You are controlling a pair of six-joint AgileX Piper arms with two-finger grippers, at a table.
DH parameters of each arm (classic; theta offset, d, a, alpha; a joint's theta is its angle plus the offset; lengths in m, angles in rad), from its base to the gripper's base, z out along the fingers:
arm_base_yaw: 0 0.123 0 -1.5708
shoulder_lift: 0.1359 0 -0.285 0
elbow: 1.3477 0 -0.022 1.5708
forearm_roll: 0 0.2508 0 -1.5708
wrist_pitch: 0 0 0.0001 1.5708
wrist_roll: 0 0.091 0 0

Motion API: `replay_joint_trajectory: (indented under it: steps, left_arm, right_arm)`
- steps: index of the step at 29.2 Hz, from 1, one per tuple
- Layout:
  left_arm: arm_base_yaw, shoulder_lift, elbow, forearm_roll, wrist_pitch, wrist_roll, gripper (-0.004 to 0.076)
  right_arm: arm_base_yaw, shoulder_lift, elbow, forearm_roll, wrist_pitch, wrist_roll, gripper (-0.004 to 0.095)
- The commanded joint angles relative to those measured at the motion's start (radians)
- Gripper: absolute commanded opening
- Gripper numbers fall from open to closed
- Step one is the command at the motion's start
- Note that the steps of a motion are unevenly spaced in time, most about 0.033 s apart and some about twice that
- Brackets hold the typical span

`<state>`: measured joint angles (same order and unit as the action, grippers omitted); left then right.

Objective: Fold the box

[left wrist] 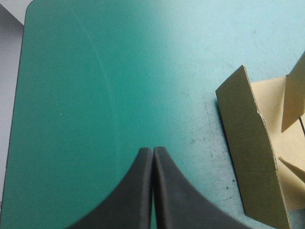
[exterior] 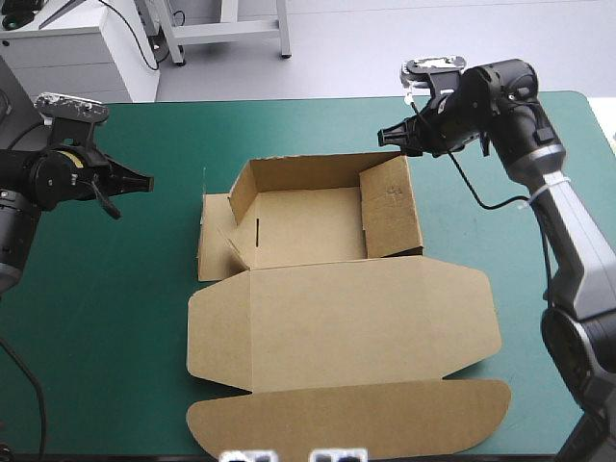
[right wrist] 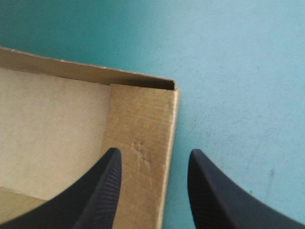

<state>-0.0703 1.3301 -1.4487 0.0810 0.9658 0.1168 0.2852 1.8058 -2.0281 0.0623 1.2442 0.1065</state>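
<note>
Brown box mid-frame on the teal-green tabletop, lid flat. Your left jaws, at left, pressed together, empty; right jaws, upper right, apart over its wall.

Black left arm, grey-black right arm, black jaws

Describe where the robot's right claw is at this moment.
In the high view, the right claw is on the right side, at the far right corner of the box, open over the top of its raised right wall.
</note>
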Motion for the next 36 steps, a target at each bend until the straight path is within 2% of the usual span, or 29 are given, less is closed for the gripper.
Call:
replay_joint_trajectory:
  steps: [1,7,14,20,22,26,31,36]
  left_arm:
    - [0.004,-0.023,-0.025,-0.002,-0.046,-0.001,-0.0008]
    - [0.004,-0.023,-0.025,-0.004,-0.04,-0.001,-0.0008]
    - [0.004,-0.023,-0.025,-0.004,-0.03,-0.001,-0.0008]
    - [0.004,-0.023,-0.025,-0.004,-0.03,-0.001,-0.0008]
    - [0.004,-0.023,-0.025,-0.004,-0.03,-0.001,-0.0008]
    - [0.004,-0.023,-0.025,-0.004,-0.014,-0.001,-0.0008]
    - [0.012,-0.023,-0.025,0.001,-0.012,-0.039,-0.0008]
    - [0.09,-0.023,-0.025,-0.021,-0.042,-0.09,-0.0008]
  right_arm:
    - [-0.003,-0.13,0.089,0.029,0.007,-0.015,0.0417]
    - [-0.003,-0.111,0.224,0.036,-0.04,-0.041,0.0417]
    - [-0.003,0.016,0.23,0.052,-0.102,-0.041,0.0417]
    - [-0.003,0.141,0.23,0.058,-0.111,-0.053,0.041]
    - [-0.003,0.167,0.23,0.058,-0.111,-0.058,0.0339]
    - [-0.003,0.181,0.23,0.058,-0.129,-0.056,-0.002]
    - [-0.003,0.149,0.184,0.06,-0.134,-0.044,-0.002]
    - [-0.023,0.093,0.123,0.063,-0.115,-0.044,-0.002]
